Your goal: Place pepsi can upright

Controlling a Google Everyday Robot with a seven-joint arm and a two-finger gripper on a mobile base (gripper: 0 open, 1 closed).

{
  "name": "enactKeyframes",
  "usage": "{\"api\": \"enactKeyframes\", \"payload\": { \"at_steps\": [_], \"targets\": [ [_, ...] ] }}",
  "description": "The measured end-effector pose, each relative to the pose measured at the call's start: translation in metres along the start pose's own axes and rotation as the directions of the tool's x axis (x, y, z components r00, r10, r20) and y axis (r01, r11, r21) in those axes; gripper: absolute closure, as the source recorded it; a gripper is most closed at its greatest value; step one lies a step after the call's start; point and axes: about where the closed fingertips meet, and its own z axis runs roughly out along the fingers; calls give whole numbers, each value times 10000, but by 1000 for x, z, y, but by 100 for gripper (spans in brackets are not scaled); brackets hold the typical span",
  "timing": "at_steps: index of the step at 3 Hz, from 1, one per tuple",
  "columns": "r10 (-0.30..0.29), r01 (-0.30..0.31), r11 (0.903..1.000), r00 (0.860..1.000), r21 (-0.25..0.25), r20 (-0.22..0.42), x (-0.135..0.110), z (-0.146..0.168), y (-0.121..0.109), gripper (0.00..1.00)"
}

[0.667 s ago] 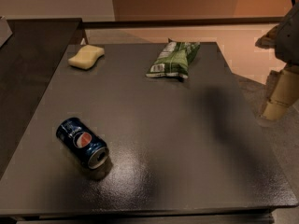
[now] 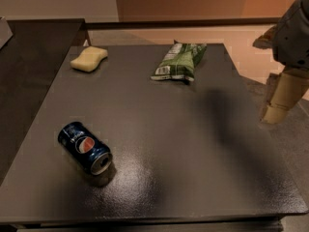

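The pepsi can (image 2: pixel 85 147) lies on its side at the front left of the dark table (image 2: pixel 159 129). It is dark blue with the round red-white-blue logo facing up, and its silver top points toward the front right. My gripper (image 2: pixel 275 112) hangs past the table's right edge, far from the can and level with the table's middle. It holds nothing that I can see.
A green chip bag (image 2: pixel 179 61) lies at the back centre of the table. A yellow sponge (image 2: pixel 89 58) lies at the back left. A dark counter (image 2: pixel 34 47) adjoins the table on the left. Floor shows beyond the right edge.
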Motion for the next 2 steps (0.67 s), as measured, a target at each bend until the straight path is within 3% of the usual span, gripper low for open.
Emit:
{"api": "enactKeyframes", "payload": {
  "at_steps": [1, 2],
  "targets": [
    [-1110, 1111, 9938, 9937, -96, 170, -22, 11, -2, 0],
    [-2348, 2356, 9716, 9713, -206, 373, -48, 24, -4, 0]
  ]
}}
